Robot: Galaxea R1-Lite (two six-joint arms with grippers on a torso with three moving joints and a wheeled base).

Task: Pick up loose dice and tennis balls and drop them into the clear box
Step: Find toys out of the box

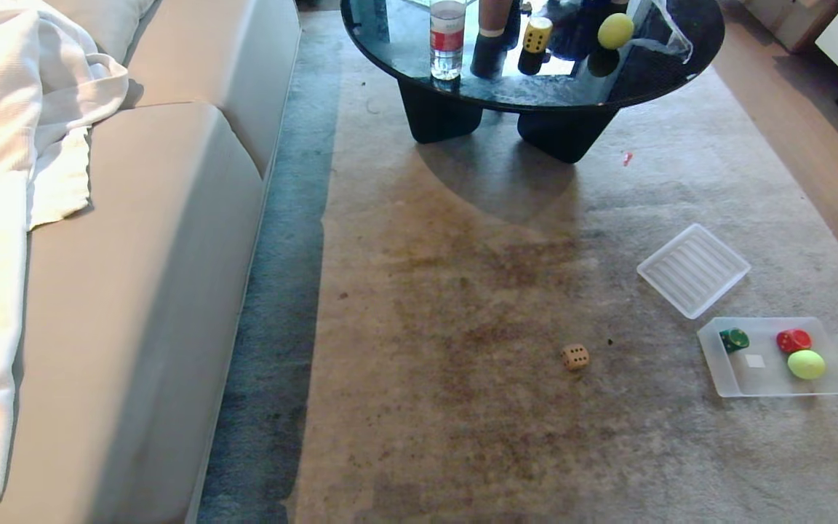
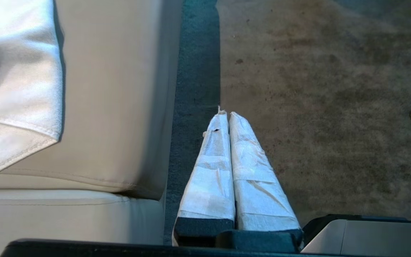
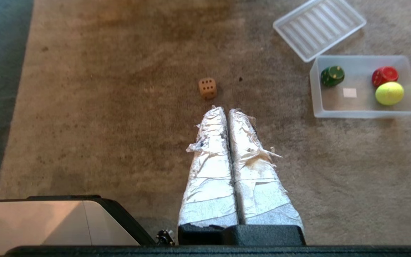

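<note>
The right claw (image 3: 228, 111) is hanging above the carpet (image 1: 463, 327) with its two tape-wrapped fingers pressed flat together, gripping nothing. In its wrist view the beige die (image 3: 207, 87) is lying on the carpet just beyond the fingertips, toward 11 o'clock, apart from them. The left claw (image 2: 227, 113) is likewise sitting fully closed and empty, hovering over the dark strip of floor between the sofa (image 2: 120, 107) and the carpet, with the beige die far off at 3 o'clock in its view.

In the head view neither arm is showing. The beige die (image 1: 575, 356) is resting alone on the carpet at about 4 o'clock from the frame's centre. The clear box (image 1: 724, 378) is sitting well apart from it at 3 o'clock of the die, holding a green die (image 1: 734, 339), a red die (image 1: 793, 340) and one tennis ball (image 1: 806, 364), which is touching the red die. The ribbed lid (image 1: 692, 270) is lying just beside the box at its 11 o'clock.

At 12 o'clock the round dark counter (image 1: 463, 84) is carrying the yellow die (image 1: 536, 35), a second tennis ball (image 1: 615, 30) and a water bottle (image 1: 447, 40). A white blanket (image 1: 19, 109) is draping over the sofa at 9 o'clock.
</note>
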